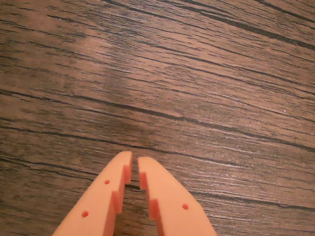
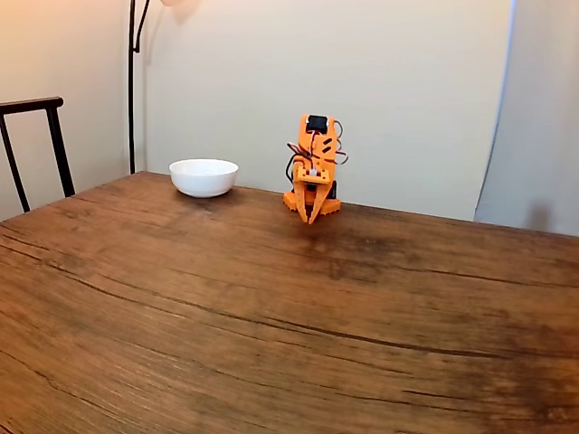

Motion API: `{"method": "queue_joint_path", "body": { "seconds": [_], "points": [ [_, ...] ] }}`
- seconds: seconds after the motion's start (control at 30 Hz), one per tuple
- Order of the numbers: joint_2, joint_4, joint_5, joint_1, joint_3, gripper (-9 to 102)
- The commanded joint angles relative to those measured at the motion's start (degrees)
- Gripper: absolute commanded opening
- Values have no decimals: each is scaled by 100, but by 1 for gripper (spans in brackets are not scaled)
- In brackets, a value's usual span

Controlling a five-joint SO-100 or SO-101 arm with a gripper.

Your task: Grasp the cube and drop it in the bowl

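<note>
The worktop was dark brown wood with long black wavy lines running across it. The gripper was bright orange, and so was the arm, with a black part on top. The bowl was plain white. The wall was cream. The chair was black.

A dark wooden tabletop with black grain lines running across it spans the fixed view — the same grain shows close up in the wrist view. Past its far left corner stands a dark chair back. Beside that, a thin black lamp pole rises against a cream wall — a plain grey wall stands beyond the far right edge.
</note>
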Motion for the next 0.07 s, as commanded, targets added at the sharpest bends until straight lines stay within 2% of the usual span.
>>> {"method": "queue_joint_path", "body": {
  "seconds": [0.0, 0.03],
  "points": [
    [-70, 360, 18, 0, -9, 0],
    [-70, 360, 18, 0, -9, 0]
  ]
}}
